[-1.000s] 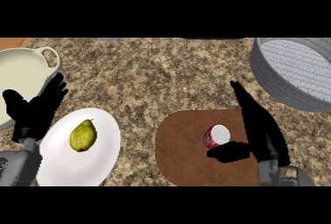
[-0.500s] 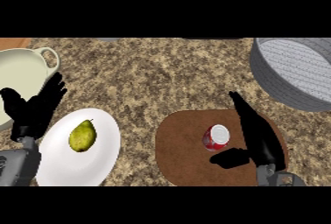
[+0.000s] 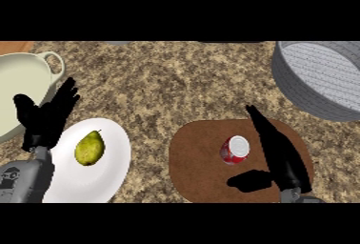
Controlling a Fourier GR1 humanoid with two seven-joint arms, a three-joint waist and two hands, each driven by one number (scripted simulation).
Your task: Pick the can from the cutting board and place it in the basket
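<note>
A red can with a white top stands on the brown cutting board at the lower middle. My right hand is open just right of the can, fingers straight and pointing up, thumb below the can; I cannot tell whether it touches the can. The grey basket sits at the upper right, past the board. My left hand rests open at the left edge, fingers up.
A white plate with a green pear lies at the lower left. A cream pot with a handle stands at the upper left. Speckled counter lies between the board and the basket.
My right hand has slid down and back toward the lower edge beside the can. The left hand has barely shifted. The can has not moved.
</note>
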